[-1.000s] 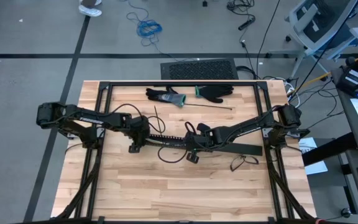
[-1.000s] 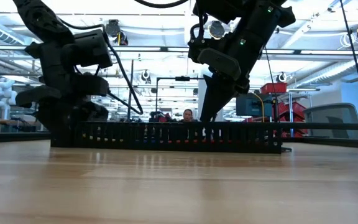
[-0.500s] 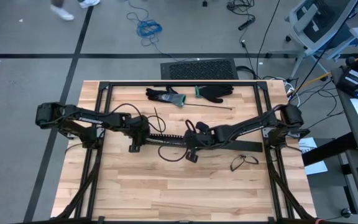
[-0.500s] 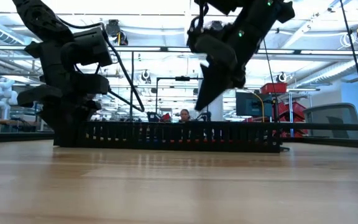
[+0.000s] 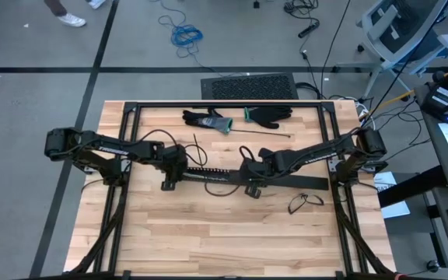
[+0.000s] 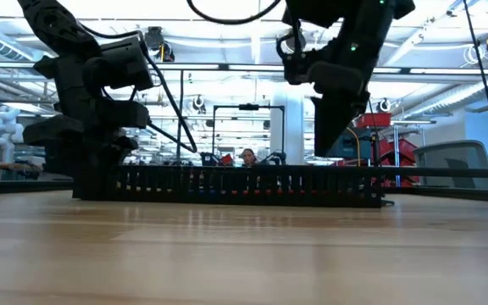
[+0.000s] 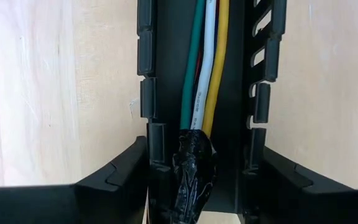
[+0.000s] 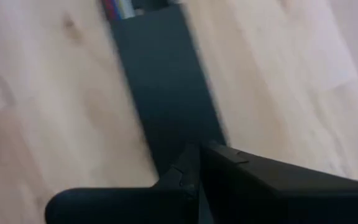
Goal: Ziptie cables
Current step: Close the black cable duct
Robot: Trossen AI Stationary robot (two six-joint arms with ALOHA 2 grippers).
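A long black slotted duct (image 5: pixel 218 176) lies across the middle of the table. The cables (image 7: pixel 202 68), green, white and yellow, run inside it, and their near end is wrapped in black tape (image 7: pixel 194 171). My left gripper (image 5: pixel 169 177) stands at the duct's left end with a finger on either side wall. My right gripper (image 5: pixel 251 189) is shut and hovers above the duct (image 6: pixel 244 185) right of its middle, clear of it. Under its own shut fingers (image 8: pixel 201 158) I see the duct's dark lid and coloured cables running in under its edge. My left gripper pinches the duct by the outer sides of its two slotted walls (image 7: pixel 151 146), near the duct's left end. The fingers (image 7: pixel 120 177) come from above, slanting down, and lie across the duct. The duct rests flat on the table, with the taped cable end between the walls.
Two dark gloves (image 5: pixel 208 120) (image 5: pixel 271 115) and a thin black ziptie (image 5: pixel 259 134) lie toward the far edge. A loose black cord loops (image 5: pixel 212 192) beside the duct, and a pair of glasses (image 5: pixel 306 204) lies near the right. The near half is bare wood (image 5: pixel 208 241).
My right gripper has gone up and toward the table's right edge along the duct, staying shut and tipping a little. The duct and the cables have stayed where they were.
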